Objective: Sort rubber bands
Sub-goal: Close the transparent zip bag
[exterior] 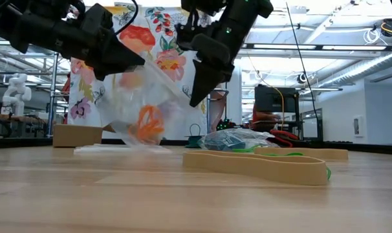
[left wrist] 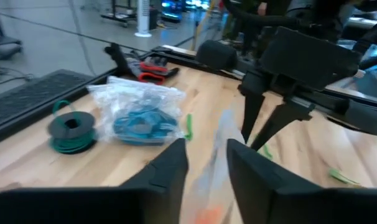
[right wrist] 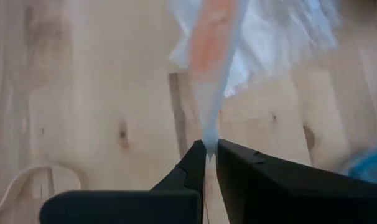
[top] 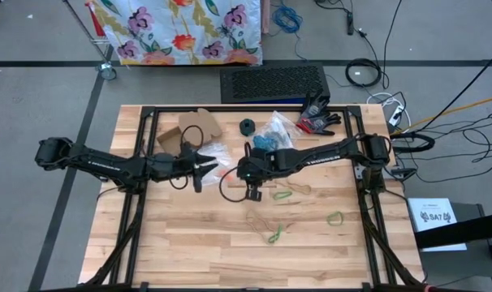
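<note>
The tan rubber band lies closest on the bench, green ones beyond. My right fingers pinch a corner of the clear bag holding orange bands. My left fingers stand parted around its other edge. I should keep the right pinch firm and the mouth up, or the bands may spill.

My left gripper has its fingers parted mid-table; my right gripper is pinched closed beside it.
</note>
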{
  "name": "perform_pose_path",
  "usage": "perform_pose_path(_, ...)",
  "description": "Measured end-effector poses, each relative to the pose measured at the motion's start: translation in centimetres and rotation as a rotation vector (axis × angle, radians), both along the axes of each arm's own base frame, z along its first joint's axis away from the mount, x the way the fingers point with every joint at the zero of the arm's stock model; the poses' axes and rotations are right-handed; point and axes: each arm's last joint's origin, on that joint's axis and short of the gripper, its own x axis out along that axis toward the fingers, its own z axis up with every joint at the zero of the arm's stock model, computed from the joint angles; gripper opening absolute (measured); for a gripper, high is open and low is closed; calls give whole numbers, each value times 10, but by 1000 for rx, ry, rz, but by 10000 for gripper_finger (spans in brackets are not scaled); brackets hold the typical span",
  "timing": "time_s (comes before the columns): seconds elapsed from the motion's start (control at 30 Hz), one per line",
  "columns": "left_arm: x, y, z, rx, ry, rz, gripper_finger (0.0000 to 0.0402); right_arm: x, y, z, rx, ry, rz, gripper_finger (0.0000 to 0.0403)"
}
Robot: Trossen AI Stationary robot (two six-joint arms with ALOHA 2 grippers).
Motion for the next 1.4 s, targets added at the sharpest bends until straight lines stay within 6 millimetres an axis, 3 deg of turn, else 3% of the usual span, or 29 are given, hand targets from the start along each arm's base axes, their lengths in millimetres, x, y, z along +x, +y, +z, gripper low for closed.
perform_pose_path(0.23,-1,1,-2,5,18,29,180,-8,-33,4,33,29,-155,13)
perform_pose_path(0.67,-3,1,-13,-41,129,34,185,-54,-144,0,51,220,-486,13)
perform_pose_path(0.8,-4,1,-15,-59,144,50,185,-72,-168,-8,107,278,-554,13)
perform_pose_path(0.93,-5,2,-16,-48,155,68,185,-80,-175,-16,181,299,-490,23)
perform_pose_path(1.17,-6,3,-19,-51,187,84,185,-72,-164,-20,195,277,-366,81)
perform_pose_path(1.4,-8,3,-23,-82,223,98,185,-83,-160,-16,156,380,-423,123)
